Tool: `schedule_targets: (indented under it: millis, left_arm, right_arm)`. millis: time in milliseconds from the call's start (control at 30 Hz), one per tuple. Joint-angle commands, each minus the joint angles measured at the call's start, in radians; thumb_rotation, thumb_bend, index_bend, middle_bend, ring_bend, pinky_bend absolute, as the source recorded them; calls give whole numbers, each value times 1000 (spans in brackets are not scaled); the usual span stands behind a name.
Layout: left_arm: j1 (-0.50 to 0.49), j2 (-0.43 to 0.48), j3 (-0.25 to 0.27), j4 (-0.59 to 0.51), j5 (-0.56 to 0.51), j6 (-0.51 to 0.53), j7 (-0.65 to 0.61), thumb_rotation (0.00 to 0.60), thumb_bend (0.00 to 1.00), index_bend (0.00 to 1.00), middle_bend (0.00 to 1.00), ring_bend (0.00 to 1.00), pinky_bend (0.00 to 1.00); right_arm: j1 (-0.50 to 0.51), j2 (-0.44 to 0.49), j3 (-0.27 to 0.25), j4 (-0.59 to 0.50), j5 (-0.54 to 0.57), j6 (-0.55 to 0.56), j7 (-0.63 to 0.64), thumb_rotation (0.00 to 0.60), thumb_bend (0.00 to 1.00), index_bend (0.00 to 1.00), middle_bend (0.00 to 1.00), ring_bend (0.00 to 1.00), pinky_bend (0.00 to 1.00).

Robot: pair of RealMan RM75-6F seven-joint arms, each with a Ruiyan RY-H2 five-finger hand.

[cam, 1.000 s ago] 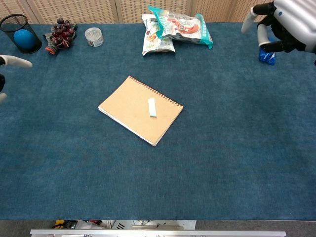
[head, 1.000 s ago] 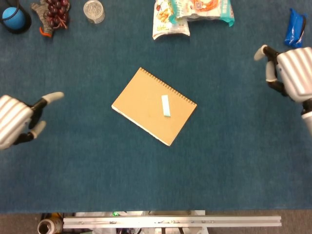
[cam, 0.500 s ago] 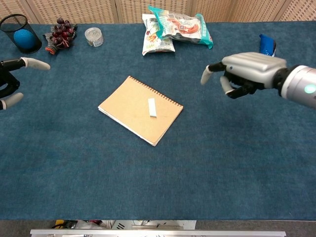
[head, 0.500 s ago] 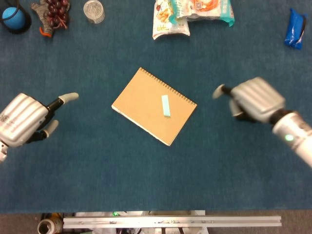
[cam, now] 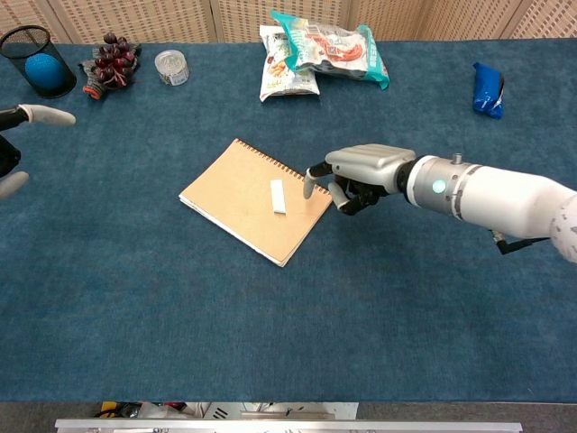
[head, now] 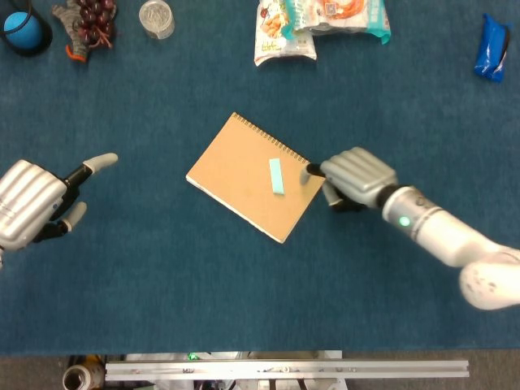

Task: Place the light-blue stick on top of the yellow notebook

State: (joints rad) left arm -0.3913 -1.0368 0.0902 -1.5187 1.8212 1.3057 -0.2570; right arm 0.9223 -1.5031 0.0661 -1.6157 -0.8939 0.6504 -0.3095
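Observation:
The light-blue stick (head: 276, 176) (cam: 278, 197) lies flat on the yellow spiral notebook (head: 236, 175) (cam: 236, 194), which sits slanted at the table's middle. My right hand (head: 353, 175) (cam: 365, 167) hovers at the notebook's right corner, a short way right of the stick. One fingertip (head: 309, 171) reaches over the notebook's edge, the other fingers are partly curled, and the hand holds nothing. My left hand (head: 32, 199) (cam: 41, 115) stays far off at the left edge, fingers apart and empty.
Snack bags (head: 321, 24) (cam: 315, 50) lie at the back centre and a blue packet (head: 491, 45) (cam: 488, 88) at the back right. At the back left stand a clear jar (head: 156, 18), a bunch of grapes (head: 89, 20) and a black cup with a blue ball (head: 23, 28).
My right hand has swept from the far right back corner down and left to the notebook's right corner. The left hand shifted slightly. Stick and notebook have not moved.

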Motion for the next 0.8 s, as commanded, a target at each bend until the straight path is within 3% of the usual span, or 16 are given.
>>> schedule_targets:
  millis: [33, 367, 800]
  left_arm:
    - [2, -4, 2, 4, -1, 6, -3, 600, 460, 128, 837, 914, 873]
    - [5, -6, 10, 12, -4, 24, -11, 600, 459, 128, 836, 914, 872]
    - [-2, -12, 15, 18, -6, 23, -15, 600, 460, 127, 836, 914, 872]
  right_arm:
    - [29, -53, 5, 40, 31, -5, -11, 600, 1000, 312, 1000, 1000, 1000]
    - [71, -130, 0, 98, 82, -5, -25, 600, 1000, 312, 1000, 1000, 1000]
    - [82, -109, -28, 48, 88, 20, -46, 600, 1000, 312, 1000, 1000, 1000]
